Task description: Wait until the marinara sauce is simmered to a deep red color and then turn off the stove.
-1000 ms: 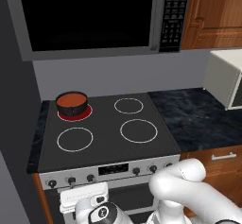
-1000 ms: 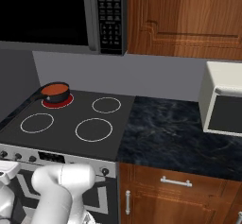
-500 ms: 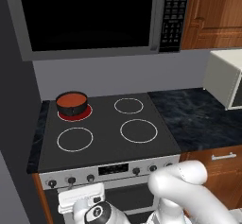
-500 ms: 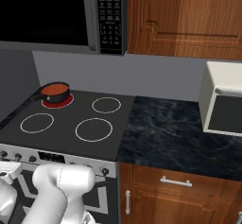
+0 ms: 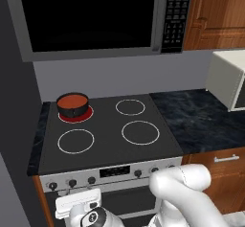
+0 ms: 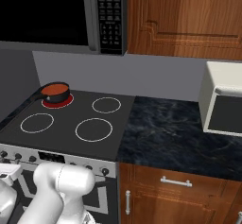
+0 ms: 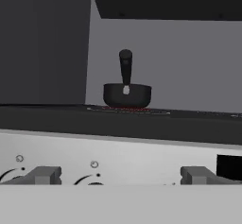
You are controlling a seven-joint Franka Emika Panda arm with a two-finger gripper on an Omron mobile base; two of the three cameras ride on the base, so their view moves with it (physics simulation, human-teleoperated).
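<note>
The marinara sauce (image 5: pixel 72 99) shows as a flat orange-red surface in a small black pot (image 5: pixel 72 108) on the stove's back left burner, whose ring glows red (image 5: pixel 76 118). From the right the sauce (image 6: pixel 54 89) looks the same colour. The stove (image 5: pixel 110 147) has a black glass top and a silver front panel with small dark knobs (image 5: pixel 72 183). My gripper (image 5: pixel 78 203) hangs low in front of that panel, open, with nothing between its fingers. In the hand view the gripper (image 7: pixel 122 176) faces the panel, with the pot (image 7: pixel 126 94) beyond, its handle pointing toward me.
A black-windowed microwave (image 5: pixel 95 15) hangs over the stove. A dark stone counter (image 6: pixel 175 133) runs to the right and carries a white appliance (image 6: pixel 222 100). Wooden cabinets (image 6: pixel 184 15) stand above and below. A grey wall (image 5: pixel 14 140) closes the left side.
My hand has shifted slightly in front of the stove's panel. The pot, the sauce's colour and the glowing burner look the same.
</note>
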